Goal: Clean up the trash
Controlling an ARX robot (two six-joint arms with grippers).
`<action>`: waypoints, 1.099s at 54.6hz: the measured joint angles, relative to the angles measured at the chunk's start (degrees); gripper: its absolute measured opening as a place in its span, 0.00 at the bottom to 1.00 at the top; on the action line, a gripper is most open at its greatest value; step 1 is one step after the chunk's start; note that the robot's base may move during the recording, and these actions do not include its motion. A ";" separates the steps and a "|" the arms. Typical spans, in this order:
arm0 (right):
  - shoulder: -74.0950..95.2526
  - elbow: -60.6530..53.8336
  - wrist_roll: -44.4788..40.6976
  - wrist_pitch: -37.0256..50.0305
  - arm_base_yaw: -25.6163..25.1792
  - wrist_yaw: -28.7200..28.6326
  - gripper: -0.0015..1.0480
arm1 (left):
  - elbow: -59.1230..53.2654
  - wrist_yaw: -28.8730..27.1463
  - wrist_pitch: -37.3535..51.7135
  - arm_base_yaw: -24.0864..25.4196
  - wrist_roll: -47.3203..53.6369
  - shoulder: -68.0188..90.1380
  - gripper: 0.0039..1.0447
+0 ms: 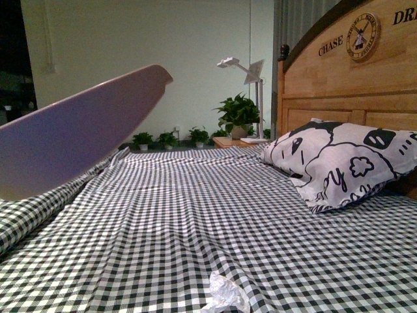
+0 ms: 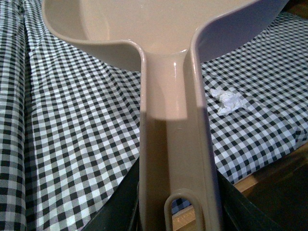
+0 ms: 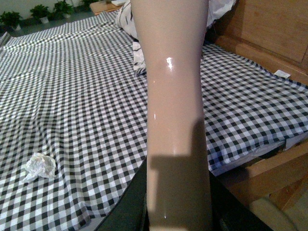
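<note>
The trash (image 1: 225, 292), a small crumpled white paper wad, lies on the checked bedsheet at the near edge of the bed. It also shows in the left wrist view (image 2: 230, 100) and the right wrist view (image 3: 41, 165). My left gripper (image 2: 179, 211) is shut on the handle of the beige dustpan (image 2: 163, 72), held in the air above the sheet; its pan shows at the left of the front view (image 1: 71, 137). My right gripper (image 3: 179, 211) is shut on the beige brush handle (image 3: 173, 96), also held above the bed. The wad lies apart from both tools.
A black-and-white patterned pillow (image 1: 339, 160) rests against the wooden headboard (image 1: 345, 72) at the right. The bed's wooden side rail (image 3: 269, 168) shows beyond the sheet edge. Potted plants (image 1: 238, 114) and a white lamp (image 1: 244, 68) stand behind the bed.
</note>
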 joint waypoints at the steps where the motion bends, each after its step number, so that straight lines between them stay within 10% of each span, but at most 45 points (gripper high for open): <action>1: 0.00 0.00 0.00 0.00 0.00 0.00 0.19 | 0.09 0.04 0.04 0.11 0.24 0.20 0.25; 28: 0.00 0.00 0.00 0.00 0.00 0.00 0.19 | 0.90 10.56 -0.57 7.48 30.45 13.35 0.25; 60: 0.00 0.00 0.00 0.00 0.00 -0.02 0.19 | 3.17 6.67 0.79 9.60 57.53 30.14 0.25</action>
